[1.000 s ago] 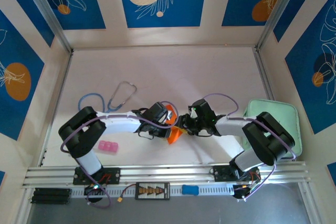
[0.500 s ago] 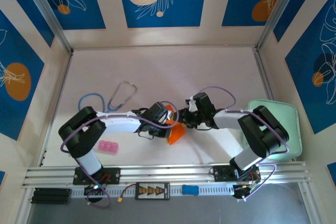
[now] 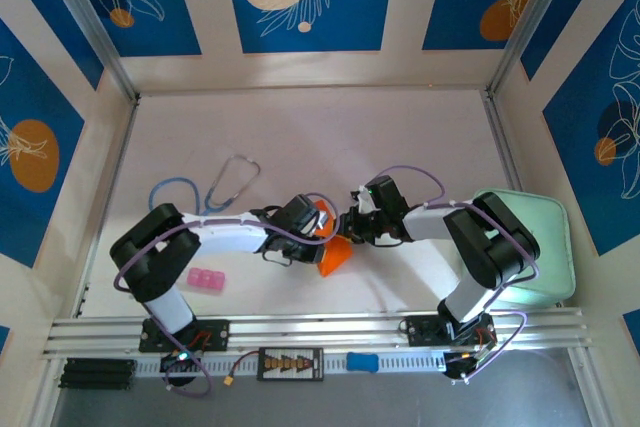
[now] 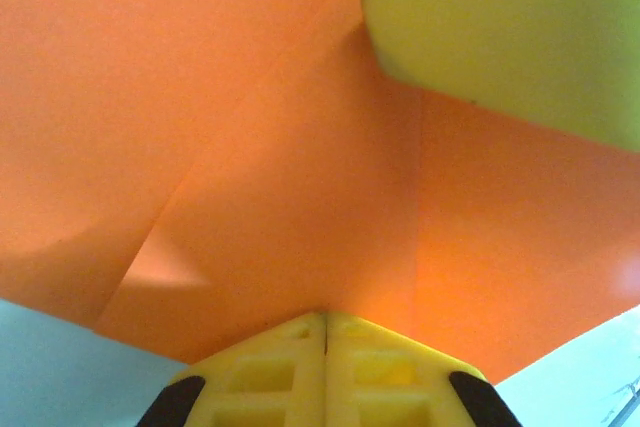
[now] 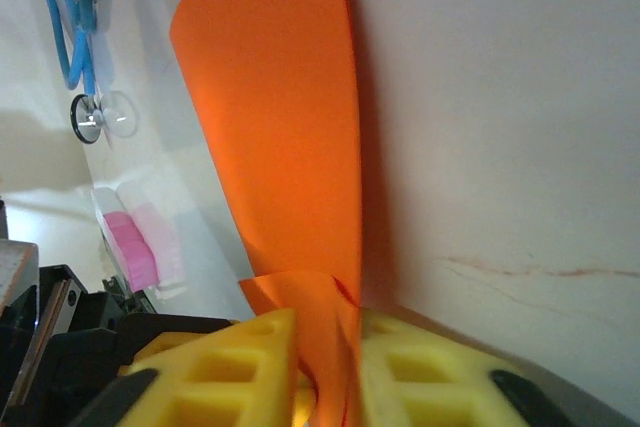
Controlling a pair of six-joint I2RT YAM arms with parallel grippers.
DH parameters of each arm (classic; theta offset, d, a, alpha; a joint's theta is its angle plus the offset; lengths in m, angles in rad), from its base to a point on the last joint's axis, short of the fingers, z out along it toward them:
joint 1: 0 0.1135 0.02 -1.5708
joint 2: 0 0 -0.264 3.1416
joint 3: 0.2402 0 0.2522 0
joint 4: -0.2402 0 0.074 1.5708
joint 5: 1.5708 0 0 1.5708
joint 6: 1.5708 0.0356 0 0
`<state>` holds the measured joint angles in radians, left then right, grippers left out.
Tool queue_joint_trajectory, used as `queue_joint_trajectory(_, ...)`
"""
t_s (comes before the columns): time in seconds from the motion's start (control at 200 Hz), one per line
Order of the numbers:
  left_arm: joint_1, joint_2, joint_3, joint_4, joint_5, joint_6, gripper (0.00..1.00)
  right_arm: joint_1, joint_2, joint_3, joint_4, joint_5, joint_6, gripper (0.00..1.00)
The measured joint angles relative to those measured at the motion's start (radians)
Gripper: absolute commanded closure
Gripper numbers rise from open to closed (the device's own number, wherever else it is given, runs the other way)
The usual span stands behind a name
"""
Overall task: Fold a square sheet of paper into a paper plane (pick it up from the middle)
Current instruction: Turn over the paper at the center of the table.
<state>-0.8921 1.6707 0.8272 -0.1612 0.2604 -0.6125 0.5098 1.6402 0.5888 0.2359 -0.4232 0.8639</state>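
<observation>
**Grip:** The right claw (image 5: 330,337) pinches the paper (image 5: 290,117) at its near edge, and the sheet runs ahead from the tips. The left claw (image 4: 325,332) is pressed together on the paper, which spreads just beyond it.

**Step, as judged:** The claws are setting a crease. To do it well, hold both pinches firm, pull evenly along the fold line, and avoid twisting, which may tear or skew the sheet.

**Pose:** The left arm (image 3: 225,232) and right arm (image 3: 430,227) lie low with elbows outward. Their wrists meet nose to nose.
</observation>
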Motion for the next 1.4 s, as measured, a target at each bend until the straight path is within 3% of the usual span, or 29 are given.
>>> queue_joint_trajectory(0.22, 0.0, -0.087, 0.002, -0.038, -0.011, -0.016, 0.82, -0.009, -0.025, 0.0, -0.019, 0.005, -0.008, 0.93)
queue_joint_trajectory(0.4, 0.0, -0.236, 0.002, -0.07, -0.097, -0.021, 0.7, -0.009, -0.186, 0.006, -0.153, 0.097, -0.05, 0.94)
queue_joint_trajectory(0.605, 0.005, -0.38, -0.018, -0.1, -0.23, -0.045, 0.61, 0.048, -0.353, 0.154, -0.475, 0.371, -0.156, 0.94)
queue_joint_trajectory(0.79, 0.031, -0.477, -0.08, -0.13, -0.332, -0.087, 0.56, 0.13, -0.373, 0.354, -0.747, 0.687, -0.232, 0.94)
queue_joint_trajectory(1.125, 0.064, -0.698, -0.121, -0.311, -0.576, -0.195, 0.53, 0.289, -0.037, 0.648, -1.123, 1.224, -0.25, 0.94)
queue_joint_trajectory(1.255, 0.071, -0.812, -0.133, -0.411, -0.7, -0.255, 0.51, 0.393, 0.117, 0.729, -1.176, 1.303, -0.243, 0.92)
queue_joint_trajectory(1.4, 0.073, -0.941, -0.146, -0.493, -0.807, -0.297, 0.51, 0.487, 0.274, 0.824, -1.194, 1.304, -0.23, 0.87)
